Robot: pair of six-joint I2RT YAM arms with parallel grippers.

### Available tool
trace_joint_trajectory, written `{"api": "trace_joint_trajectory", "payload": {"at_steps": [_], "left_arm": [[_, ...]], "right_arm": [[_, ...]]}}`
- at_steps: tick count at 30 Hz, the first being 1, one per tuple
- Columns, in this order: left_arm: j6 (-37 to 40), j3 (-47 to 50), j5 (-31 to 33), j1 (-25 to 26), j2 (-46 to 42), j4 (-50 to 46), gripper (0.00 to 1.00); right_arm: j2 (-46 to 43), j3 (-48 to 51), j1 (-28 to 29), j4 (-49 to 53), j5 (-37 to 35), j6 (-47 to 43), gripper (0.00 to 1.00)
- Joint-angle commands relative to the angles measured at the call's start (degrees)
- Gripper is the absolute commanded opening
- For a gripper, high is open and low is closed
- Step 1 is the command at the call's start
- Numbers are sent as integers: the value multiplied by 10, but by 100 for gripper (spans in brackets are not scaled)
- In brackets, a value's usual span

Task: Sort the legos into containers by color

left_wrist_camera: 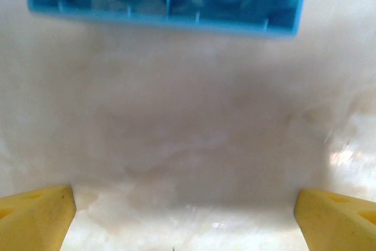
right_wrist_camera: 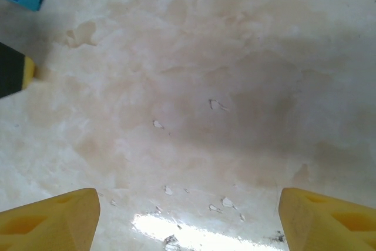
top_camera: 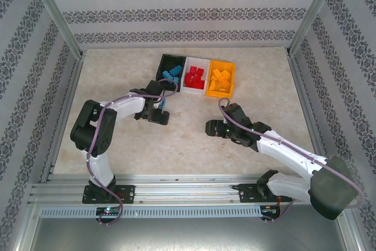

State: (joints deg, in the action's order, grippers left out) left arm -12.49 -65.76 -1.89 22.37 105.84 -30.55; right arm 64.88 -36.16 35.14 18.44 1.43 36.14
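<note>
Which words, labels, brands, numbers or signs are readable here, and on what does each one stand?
No text can be read.
The blue brick shows its hollow underside, with no lettering visible.
The black bin, white bin and orange bin are too small to show any marking.
The wall pattern is ornament, not writing.

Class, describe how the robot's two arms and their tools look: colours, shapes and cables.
The left arm and right arm both have white links joined by bulky black joints. A lilac cable runs along each arm and loops near its base. The left tool and right tool have black bodies and wedge-shaped yellow fingers.
</note>
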Motion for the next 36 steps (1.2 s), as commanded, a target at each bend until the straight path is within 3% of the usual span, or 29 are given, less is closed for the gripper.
{"api": "trace_joint_trajectory", "payload": {"at_steps": [1,9,27,30,36], "left_arm": [[-13,-8,1,-10,-2,204,98],[-3,-2,15,-11,-45,184,98],[10,-55,2,-32,68,175,96],[12,-51,-1,-33,73,179,93],[16,-49,-14,-32,73,180,76]], "right_arm": [[10,8,1,-12,-3,10,80],[33,6,3,-33,7,15,80],[49,0,-6,-27,2,13,80],[58,-1,-6,-33,3,15,80],[74,-8,-6,-37,6,16,80]]}}
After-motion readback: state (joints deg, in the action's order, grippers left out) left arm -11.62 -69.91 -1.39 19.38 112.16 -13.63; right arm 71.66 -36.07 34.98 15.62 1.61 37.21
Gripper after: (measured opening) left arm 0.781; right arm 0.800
